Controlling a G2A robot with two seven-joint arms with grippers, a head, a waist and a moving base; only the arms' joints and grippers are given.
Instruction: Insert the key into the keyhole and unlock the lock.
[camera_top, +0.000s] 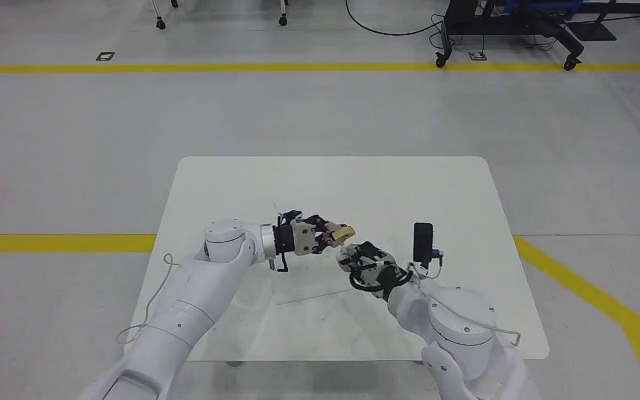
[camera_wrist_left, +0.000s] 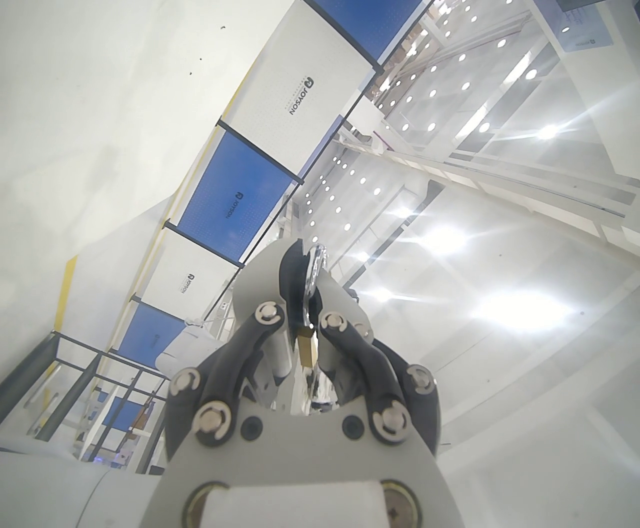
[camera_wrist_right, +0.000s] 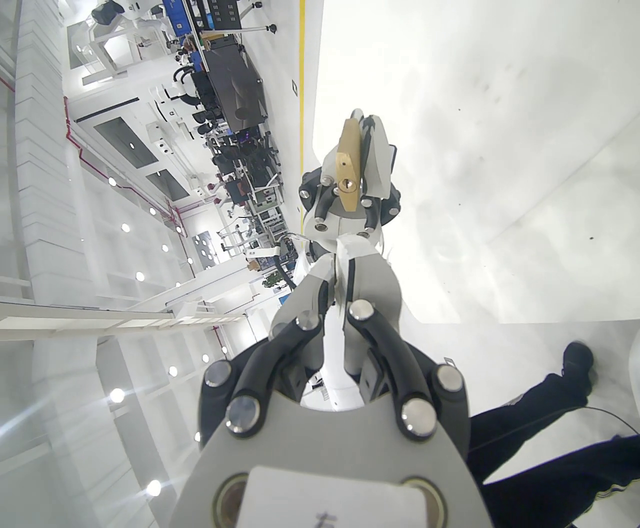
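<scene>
- The left gripper (camera_wrist_left: 309, 290) pinched the brass padlock (camera_wrist_right: 348, 165) above the white table (camera_top: 250, 190) (keyhole turned toward the right arm)
- The right gripper (camera_wrist_right: 340, 265), fingers pressed together, sat just beside the padlock

White worktop (camera_top: 250, 180) mid-frame on a pale grey floor (camera_top: 100, 130). Yellow floor line (camera_top: 300, 68) runs across the top. A second line (camera_top: 70, 243) sits mid-height left and picks up again as a diagonal at lower right. Black wheeled frame (camera_top: 510, 22) upper right, black cable (camera_top: 385, 33) looping beside it. Small floor marker (camera_top: 105, 56) upper left. Left wrist view: blue and white partition panels (camera_wrist_left: 235, 200), rows of ceiling lights (camera_wrist_left: 547, 131). Right wrist view: dark desks (camera_wrist_right: 232, 85).
</scene>
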